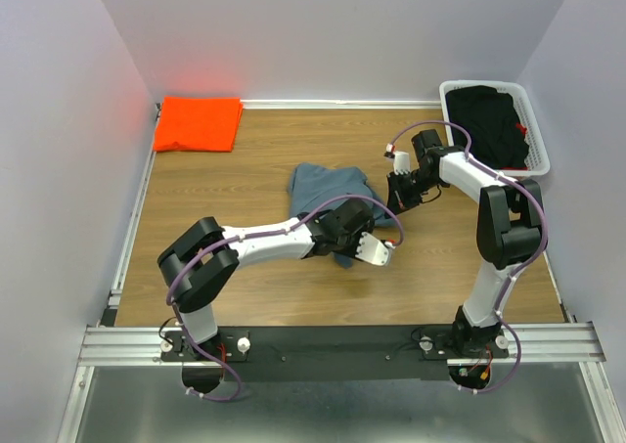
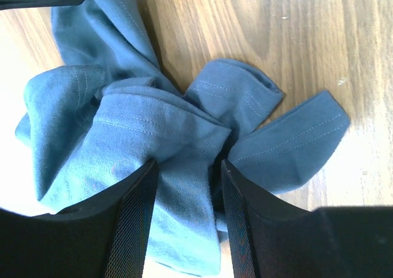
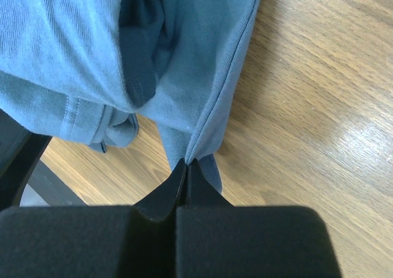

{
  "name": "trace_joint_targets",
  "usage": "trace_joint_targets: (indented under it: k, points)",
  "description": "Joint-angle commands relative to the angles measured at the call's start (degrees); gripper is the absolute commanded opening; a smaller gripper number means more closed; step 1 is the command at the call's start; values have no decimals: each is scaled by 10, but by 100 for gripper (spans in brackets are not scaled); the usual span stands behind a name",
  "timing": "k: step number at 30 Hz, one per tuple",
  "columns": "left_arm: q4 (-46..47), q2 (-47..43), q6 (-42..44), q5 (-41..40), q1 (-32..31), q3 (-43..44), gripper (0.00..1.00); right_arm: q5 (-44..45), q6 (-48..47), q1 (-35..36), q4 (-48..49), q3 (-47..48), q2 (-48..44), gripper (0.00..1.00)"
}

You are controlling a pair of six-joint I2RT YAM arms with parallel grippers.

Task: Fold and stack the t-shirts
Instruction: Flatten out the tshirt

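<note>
The slate blue-grey t-shirt [image 1: 328, 187] lies crumpled at the middle of the wooden table. My left gripper [image 1: 380, 252] is at its near right corner. In the left wrist view its fingers stand part open over the shirt [image 2: 153, 124], not yet gripping it, with a gap between the pads. My right gripper [image 1: 397, 206] is at the shirt's right side. In the right wrist view this gripper [image 3: 186, 162] is shut tight on a thin hem of the blue-grey cloth [image 3: 184, 63]. The bright orange t-shirt [image 1: 199, 123] lies folded flat at the back left corner.
A white basket [image 1: 537, 159] holding dark clothes [image 1: 489, 120] stands at the back right, close behind my right arm. White walls close off the left, back and right of the table. A metal rail runs along the left edge.
</note>
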Motion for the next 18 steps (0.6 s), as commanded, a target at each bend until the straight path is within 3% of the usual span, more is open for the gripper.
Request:
trace_joint_targets:
  k: [1, 6, 7, 10, 15, 18]
  points:
    - [18, 17, 11, -14, 7, -6, 54, -7, -11, -1, -11, -8, 10, 1]
    - [25, 28, 11, -12, 15, -3, 52, -5, -11, -1, -12, -8, 12, 1]
    - [22, 27, 10, -7, 17, 1, 47, -5, -12, -1, -12, -8, 12, 0]
    - [-5, 5, 4, 14, 36, 23, 18, 1, -14, -2, -12, -7, 10, 1]
    - [-102, -59, -27, 105, 86, 85, 0, 17, -23, -2, -15, -1, -4, 1]
    - [-149, -103, -46, 175, 138, 122, 0, 34, -28, -7, -20, 6, -21, 1]
